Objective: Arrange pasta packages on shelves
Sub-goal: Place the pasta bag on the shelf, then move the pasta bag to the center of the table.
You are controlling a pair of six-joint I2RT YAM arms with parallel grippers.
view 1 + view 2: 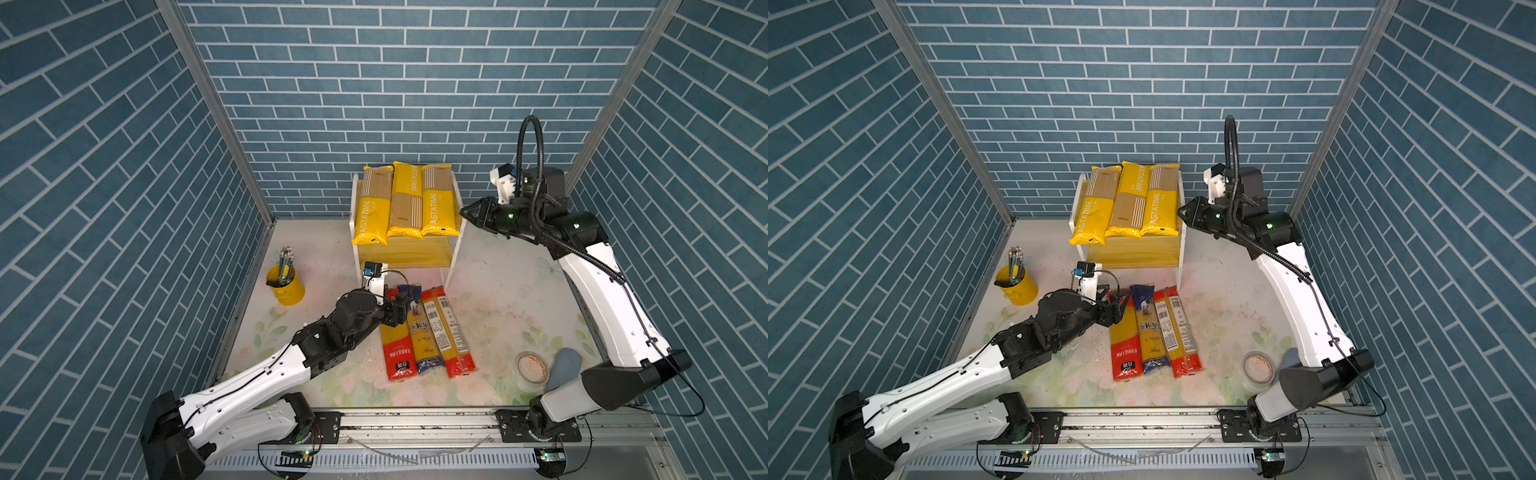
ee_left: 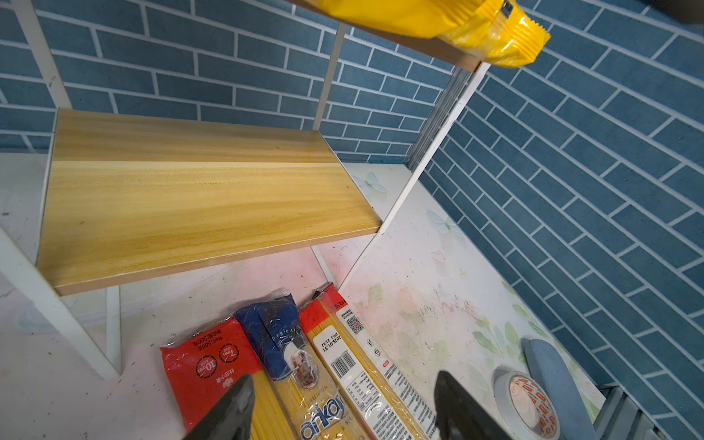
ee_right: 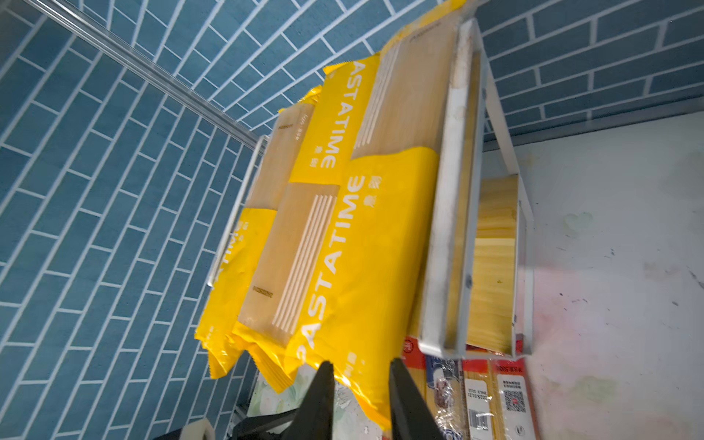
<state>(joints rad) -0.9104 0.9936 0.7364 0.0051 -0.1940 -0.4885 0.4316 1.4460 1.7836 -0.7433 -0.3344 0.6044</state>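
Progress of the shelving task, about half done by our reading. The rack (image 1: 456,253) stands at the back of the worktop (image 1: 519,299). On its upper shelf (image 3: 463,209) we see three yellow bags (image 1: 407,203) lying side by side, lengthwise front to back, with their front ends hanging over the shelf edge; we count these as placed.

The lower shelf (image 2: 198,198) is bare. Just in front of the rack three more bags lie flat on the worktop, touching one another: a red-ended bag (image 1: 395,338), a blue-ended bag (image 1: 420,332) in the middle, and a second red-ended bag (image 1: 446,332) with its printed label facing up. We judge that these three are what is left, and that the bare lower shelf is where they belong.

The left hand (image 2: 343,400) is wide open and holds nothing. It is high above the worktop bags, and in the left wrist view the blue-ended bag shows between its fingers. It does not touch them.

The right hand (image 1: 467,212) is beside the right front corner of the upper shelf, next to the nearest yellow bag. Its jaws are narrowly apart, and we see nothing gripped between them.
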